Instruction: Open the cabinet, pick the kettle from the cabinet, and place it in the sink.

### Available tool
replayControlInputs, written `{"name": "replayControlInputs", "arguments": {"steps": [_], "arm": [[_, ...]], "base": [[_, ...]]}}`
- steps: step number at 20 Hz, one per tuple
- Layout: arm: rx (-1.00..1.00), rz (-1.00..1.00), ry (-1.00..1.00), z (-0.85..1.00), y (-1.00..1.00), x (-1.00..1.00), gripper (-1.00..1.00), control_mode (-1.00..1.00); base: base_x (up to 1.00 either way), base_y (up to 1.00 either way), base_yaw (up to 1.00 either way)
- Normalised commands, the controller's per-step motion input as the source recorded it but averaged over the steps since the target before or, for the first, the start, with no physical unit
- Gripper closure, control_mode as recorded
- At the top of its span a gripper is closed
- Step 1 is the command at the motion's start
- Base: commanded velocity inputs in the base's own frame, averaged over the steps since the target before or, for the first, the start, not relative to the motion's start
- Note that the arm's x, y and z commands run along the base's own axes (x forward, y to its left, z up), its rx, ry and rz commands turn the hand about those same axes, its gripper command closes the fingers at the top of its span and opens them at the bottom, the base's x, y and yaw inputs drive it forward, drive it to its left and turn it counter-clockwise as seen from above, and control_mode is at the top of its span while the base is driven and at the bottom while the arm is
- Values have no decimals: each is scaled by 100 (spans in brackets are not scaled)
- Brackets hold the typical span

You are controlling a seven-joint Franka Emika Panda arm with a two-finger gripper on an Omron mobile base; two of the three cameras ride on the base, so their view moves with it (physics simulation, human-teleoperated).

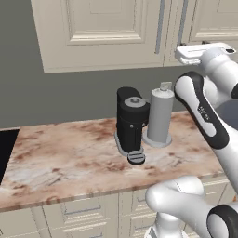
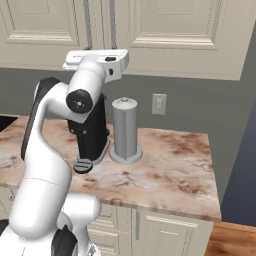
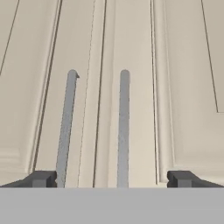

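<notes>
The cream wall cabinet (image 1: 111, 28) hangs above the counter with both doors shut. Its two long silver bar handles (image 3: 65, 127) (image 3: 124, 127) stand side by side at the seam where the doors meet. My gripper (image 3: 113, 179) faces that seam from close by. It is open and holds nothing, with both handles between the lines of its dark fingertips (image 3: 41, 178). In the base views the white hand (image 1: 201, 52) (image 2: 97, 57) is raised to the lower edge of the cabinet doors (image 2: 175, 30), level with the lower ends of the handles (image 2: 111, 20). The kettle is hidden and the sink is out of view.
A black coffee machine (image 1: 131, 123) and a tall grey cylinder (image 1: 160, 116) stand on the marble counter (image 1: 69, 158) under the cabinet. A black cooktop (image 1: 4, 153) cuts in at the far left. A wall outlet (image 2: 159, 104) sits behind the cylinder. Base cabinets (image 2: 165, 235) run below.
</notes>
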Motion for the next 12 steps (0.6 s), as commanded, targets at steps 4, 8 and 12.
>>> {"name": "replayControlInputs", "arguments": {"steps": [4,8,12], "arm": [[0,0,2,0,0,33,-100,-100],[0,-1,0,0,-5,22,-100,-100],[0,0,0,0,-1,26,-100,-100]], "base": [[0,0,0],[0,0,0],[0,0,0]]}}
